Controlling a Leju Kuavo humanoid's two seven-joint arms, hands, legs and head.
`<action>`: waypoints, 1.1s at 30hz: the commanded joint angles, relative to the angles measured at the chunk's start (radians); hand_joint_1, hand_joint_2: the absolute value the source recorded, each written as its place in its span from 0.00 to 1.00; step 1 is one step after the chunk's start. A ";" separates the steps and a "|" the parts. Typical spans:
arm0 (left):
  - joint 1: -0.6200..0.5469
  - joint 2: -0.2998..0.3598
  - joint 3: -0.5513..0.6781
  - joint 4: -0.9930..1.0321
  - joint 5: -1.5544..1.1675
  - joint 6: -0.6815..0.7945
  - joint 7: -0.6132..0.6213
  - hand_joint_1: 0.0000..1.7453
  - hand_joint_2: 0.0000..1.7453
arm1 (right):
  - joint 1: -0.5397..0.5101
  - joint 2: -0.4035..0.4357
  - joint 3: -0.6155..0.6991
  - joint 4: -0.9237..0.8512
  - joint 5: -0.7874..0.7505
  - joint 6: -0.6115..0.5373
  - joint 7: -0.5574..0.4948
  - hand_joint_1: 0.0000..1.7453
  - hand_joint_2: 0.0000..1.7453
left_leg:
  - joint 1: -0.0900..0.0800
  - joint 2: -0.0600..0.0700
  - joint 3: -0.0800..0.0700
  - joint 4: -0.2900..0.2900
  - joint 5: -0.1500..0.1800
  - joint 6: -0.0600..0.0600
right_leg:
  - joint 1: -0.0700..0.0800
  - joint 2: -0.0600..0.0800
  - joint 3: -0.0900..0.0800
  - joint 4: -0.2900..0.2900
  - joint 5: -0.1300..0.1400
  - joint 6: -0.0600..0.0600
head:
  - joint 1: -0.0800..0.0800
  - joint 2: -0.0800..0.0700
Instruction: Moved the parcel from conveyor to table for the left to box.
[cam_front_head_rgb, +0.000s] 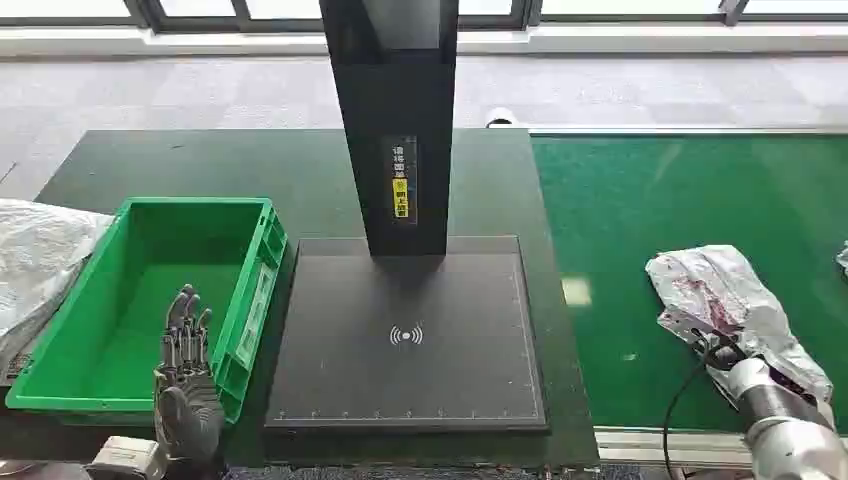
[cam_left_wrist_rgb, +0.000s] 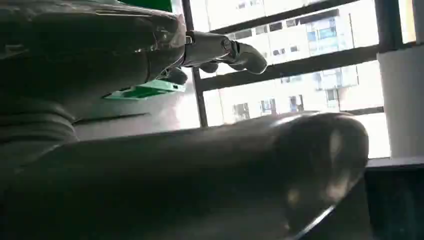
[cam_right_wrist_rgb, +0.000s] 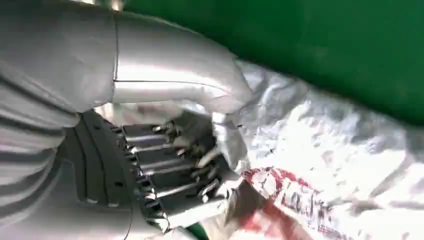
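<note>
Right hand (cam_right_wrist_rgb: 175, 165) gripping parcel (cam_front_head_rgb: 725, 295), on conveyor (cam_front_head_rgb: 650, 210)

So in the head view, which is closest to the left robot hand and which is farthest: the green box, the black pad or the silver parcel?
From the left robot hand:
1. Green box, right at the hand, on the left.
2. Black pad, middle of the table.
3. Silver parcel, far right on the green conveyor, by the right robot hand.

A black scanner platform (cam_front_head_rgb: 405, 335) lay in the middle, a black post (cam_front_head_rgb: 393, 120) rising from its far edge. A crumpled white bag (cam_front_head_rgb: 35, 255) sat well left of the platform. Windows (cam_front_head_rgb: 300, 10) ran far behind it.
</note>
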 joint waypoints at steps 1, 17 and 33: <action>0.032 0.010 0.026 -0.028 0.009 0.041 0.003 0.00 0.00 | -0.091 0.096 0.077 0.039 -0.004 -0.121 -0.026 1.00 1.00 | 0.000 0.006 0.001 -0.002 0.000 -0.001 | 0.001 0.005 -0.002 -0.002 0.002 -0.002 | 0.000 0.000; 0.036 0.034 -0.066 -0.032 0.036 0.186 0.003 0.00 0.00 | -0.083 0.189 -0.003 -0.075 -0.269 -0.594 -0.363 1.00 1.00 | 0.001 -0.001 0.007 -0.002 0.003 -0.001 | 0.001 0.001 -0.003 -0.002 0.003 -0.001 | 0.000 0.000; -0.063 0.044 -0.113 0.113 0.027 0.039 0.009 0.00 0.00 | 0.574 0.217 0.460 -1.093 -1.285 -0.533 -0.797 1.00 1.00 | 0.001 -0.014 0.005 -0.003 0.003 -0.001 | 0.001 -0.012 -0.001 -0.003 -0.001 -0.001 | 0.000 0.000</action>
